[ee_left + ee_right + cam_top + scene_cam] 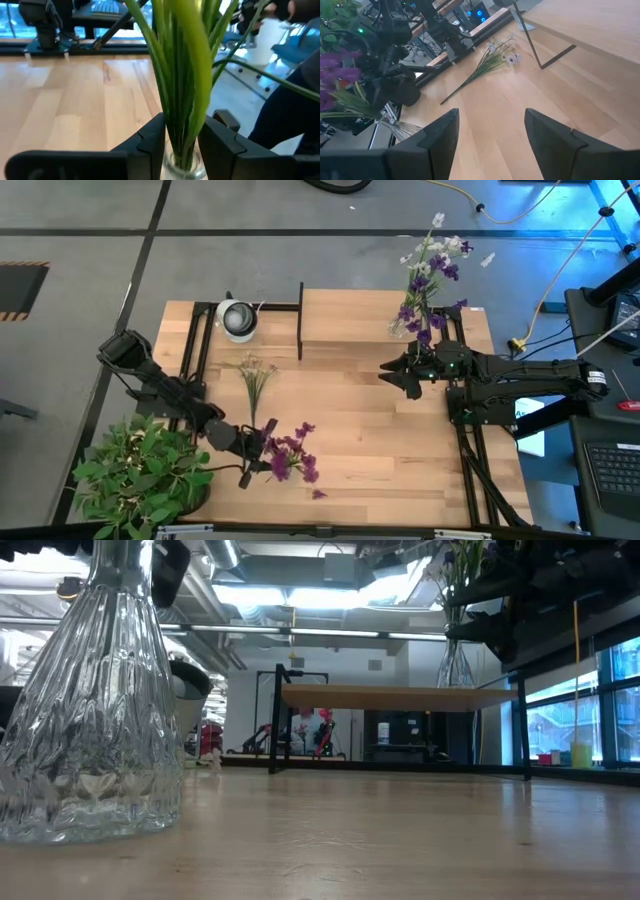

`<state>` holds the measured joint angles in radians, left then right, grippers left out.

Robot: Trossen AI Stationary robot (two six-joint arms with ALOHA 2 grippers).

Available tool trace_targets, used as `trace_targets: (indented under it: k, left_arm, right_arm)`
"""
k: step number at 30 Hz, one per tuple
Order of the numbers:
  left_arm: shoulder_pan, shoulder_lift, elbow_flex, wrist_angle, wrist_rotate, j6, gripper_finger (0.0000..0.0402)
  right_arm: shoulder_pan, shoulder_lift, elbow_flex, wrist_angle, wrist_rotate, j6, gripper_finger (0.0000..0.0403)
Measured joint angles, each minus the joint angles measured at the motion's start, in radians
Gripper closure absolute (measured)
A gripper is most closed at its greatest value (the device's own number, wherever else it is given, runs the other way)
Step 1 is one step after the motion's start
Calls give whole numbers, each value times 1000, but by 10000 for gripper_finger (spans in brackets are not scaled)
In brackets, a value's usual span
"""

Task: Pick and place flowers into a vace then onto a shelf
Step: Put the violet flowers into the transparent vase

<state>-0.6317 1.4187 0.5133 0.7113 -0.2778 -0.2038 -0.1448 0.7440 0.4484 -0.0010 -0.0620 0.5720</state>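
Nearest, by the front-left corner of the light-wood surface (380, 440): bushy green leafy potted plant (140, 475). Just beside it, upright on the surface, a ribbed clear glass vase (90, 720) with green-stemmed purple flowers (292, 455) standing in it. At its neck, the left gripper (252, 448), dark fingers (150, 142) one on each side of the stems and very close to them; cannot tell whether pressing or just clear. Farther back, flat on the surface and apart from both arms, a loose bunch of thin green stems with small white blossoms (255, 378). To the right, the right gripper (405, 375), fingers partly open with nothing between them, hovering near the front of the low light-wood shelf on a black metal frame (350, 315). At the shelf's right end, a second clear glass vase (455, 665) holding purple and white flowers (430, 275). Left of the board, inside the frame, a round white and grey object (237, 318).
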Motion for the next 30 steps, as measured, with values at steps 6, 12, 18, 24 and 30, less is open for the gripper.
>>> trace_targets:
  k: [6, 12, 18, 24, 30]
  left_arm:
    - [-27, -15, 0, -60, -46, 25, 301]
    - [-31, -17, 0, -68, -45, 19, 294]
    - [-31, -17, 0, -74, -42, -2, 265]
    - [-31, -17, 0, -74, -12, -21, 223]
    - [-31, -17, 1, -87, 55, -10, 206]
  right_arm:
    - [0, 0, 0, 0, 0, 0, 175]
    - [0, 0, 0, 0, 0, 0, 175]
    - [0, 0, 0, 0, 0, -2, 175]
    - [0, 0, 0, 0, 0, -4, 175]
    - [0, 0, 0, 0, 0, -1, 175]
